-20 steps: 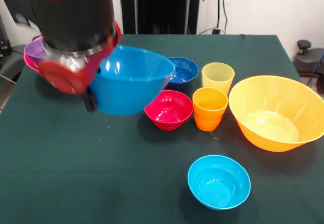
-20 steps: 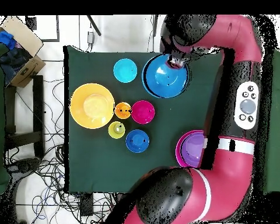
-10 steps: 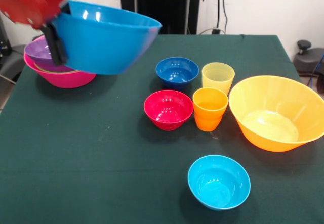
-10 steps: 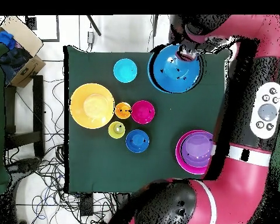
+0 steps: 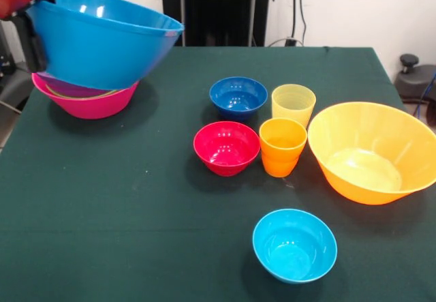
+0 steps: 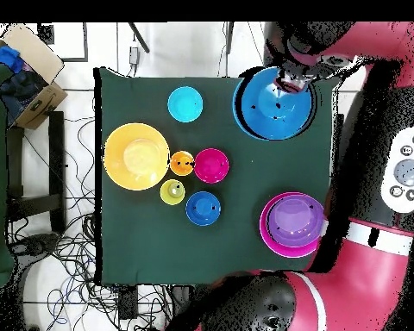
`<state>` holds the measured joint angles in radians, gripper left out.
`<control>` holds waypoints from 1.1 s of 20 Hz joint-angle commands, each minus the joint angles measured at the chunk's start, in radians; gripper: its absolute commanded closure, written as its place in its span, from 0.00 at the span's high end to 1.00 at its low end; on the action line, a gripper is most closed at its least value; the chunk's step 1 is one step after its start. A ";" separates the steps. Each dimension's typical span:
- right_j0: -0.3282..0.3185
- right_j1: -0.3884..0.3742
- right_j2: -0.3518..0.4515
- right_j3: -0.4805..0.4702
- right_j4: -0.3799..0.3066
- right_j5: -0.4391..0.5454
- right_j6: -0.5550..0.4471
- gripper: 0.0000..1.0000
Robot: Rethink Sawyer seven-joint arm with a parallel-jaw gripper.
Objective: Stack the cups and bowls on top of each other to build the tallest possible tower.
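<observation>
Partly cropped claw (image 5: 30, 33), sky blue bowl (image 5: 102, 43) hiding tower (image 5: 85, 101)

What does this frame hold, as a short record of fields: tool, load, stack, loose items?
tool: at the sky blue bowl's rim, shut on it
load: sky blue bowl held in the air, tilted
stack: pink bowl as base, purple bowl nested inside; sky blue bowl not yet on it
loose bowls: orange bowl, red bowl, dark blue bowl, cyan bowl, each alone on the table
cups: yellow cup and orange cup, upright, side by side
</observation>
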<state>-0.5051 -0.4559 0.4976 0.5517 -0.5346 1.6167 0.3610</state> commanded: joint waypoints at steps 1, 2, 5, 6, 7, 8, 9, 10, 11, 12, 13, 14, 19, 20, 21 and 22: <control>-0.083 -0.071 -0.046 0.151 -0.055 0.014 -0.302 0.00; -0.098 -0.072 -0.045 0.165 -0.045 0.017 -0.296 0.00; -0.137 -0.083 -0.048 0.222 -0.040 -0.009 -0.305 0.00; -0.149 -0.092 -0.047 0.244 -0.039 -0.014 -0.312 0.00; -0.160 -0.102 -0.049 0.264 -0.041 -0.024 -0.313 0.00; -0.173 -0.117 -0.048 0.282 -0.041 -0.027 -0.323 0.00; -0.187 -0.129 -0.046 0.304 -0.039 -0.039 -0.325 0.00; -0.199 -0.142 -0.043 0.329 -0.037 -0.050 -0.324 0.00; -0.211 -0.156 -0.040 0.353 -0.034 -0.061 -0.324 0.00; -0.223 -0.161 -0.035 0.372 -0.029 -0.060 -0.309 0.00; -0.240 -0.159 -0.026 0.384 -0.020 -0.056 -0.303 0.00; -0.251 -0.152 -0.020 0.392 -0.014 -0.050 -0.290 0.00; -0.371 -0.166 0.013 0.567 0.052 -0.143 -0.250 0.00; -0.405 -0.180 0.030 0.618 0.079 -0.172 -0.257 0.00; -0.439 -0.195 0.048 0.668 0.107 -0.201 -0.263 0.00; -0.477 -0.210 0.074 0.707 0.150 -0.204 -0.274 0.00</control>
<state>-0.8914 -0.6140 0.4969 0.9342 -0.4613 1.5347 0.3572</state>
